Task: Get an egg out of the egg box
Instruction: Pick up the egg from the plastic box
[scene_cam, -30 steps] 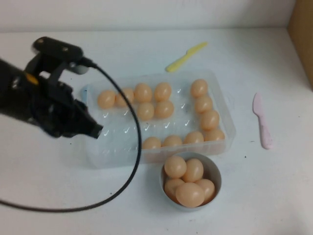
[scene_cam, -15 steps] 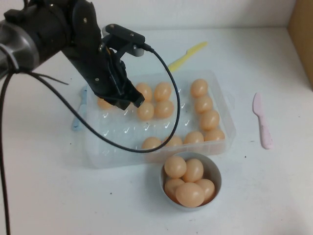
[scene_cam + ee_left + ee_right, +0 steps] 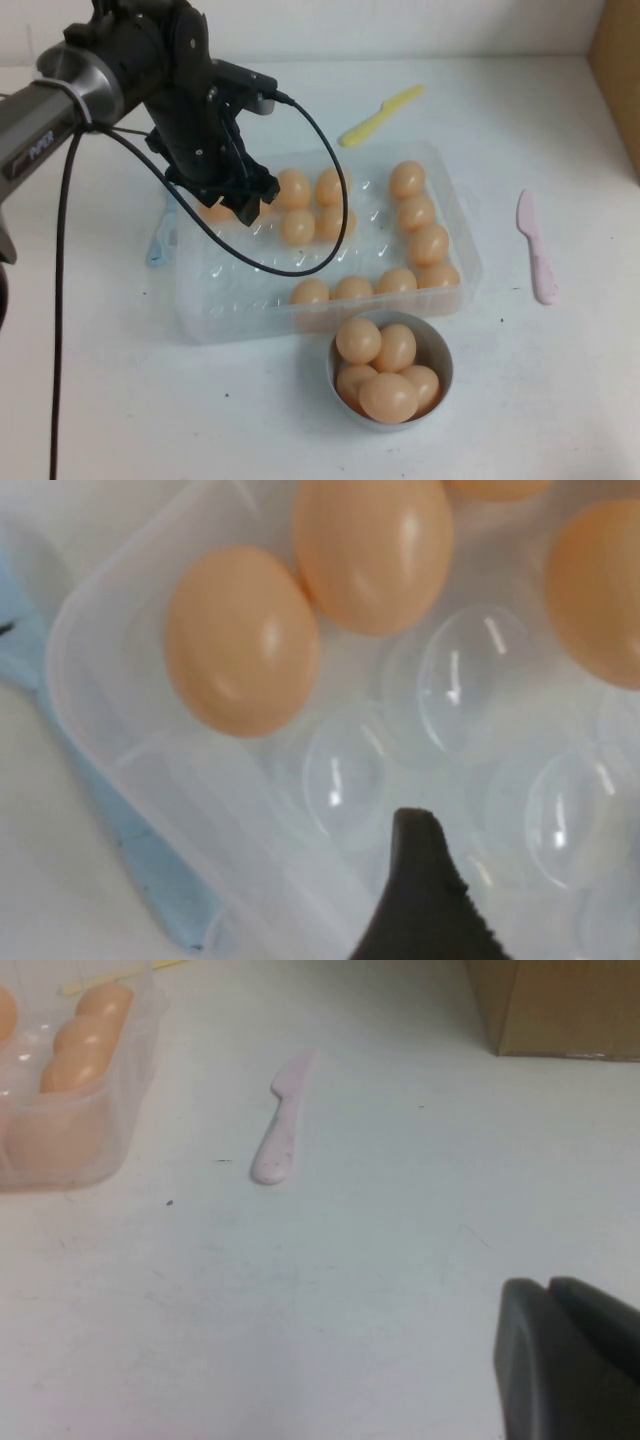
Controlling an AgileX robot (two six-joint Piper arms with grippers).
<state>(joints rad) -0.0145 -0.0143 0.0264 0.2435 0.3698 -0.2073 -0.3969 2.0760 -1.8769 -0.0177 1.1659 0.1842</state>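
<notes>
The clear egg box [image 3: 205,305] lies mid-table with several peach-tan eggs along its back and right side. My left gripper [image 3: 237,203] hangs over the box's back left corner, open and empty, right by the corner egg [image 3: 214,212]. In the left wrist view one dark fingertip [image 3: 420,852] hovers over empty cups, with the corner egg [image 3: 241,640] and its neighbour [image 3: 372,542] beyond it and the pale blue plastic knife at the box wall [image 3: 120,735]. My right gripper [image 3: 548,1285] is shut and empty over bare table, out of the high view.
A grey metal bowl [image 3: 440,352] holding several eggs stands just in front of the box. A yellow plastic knife [image 3: 380,115] lies behind the box, a pink one [image 3: 534,245] to its right. A cardboard box [image 3: 618,70] stands at the far right. The left arm's cable loops over the box.
My left arm has swung from the box's front left to over its back left corner, then settled a little lower and leftward by the corner egg. The eggs have not moved.
</notes>
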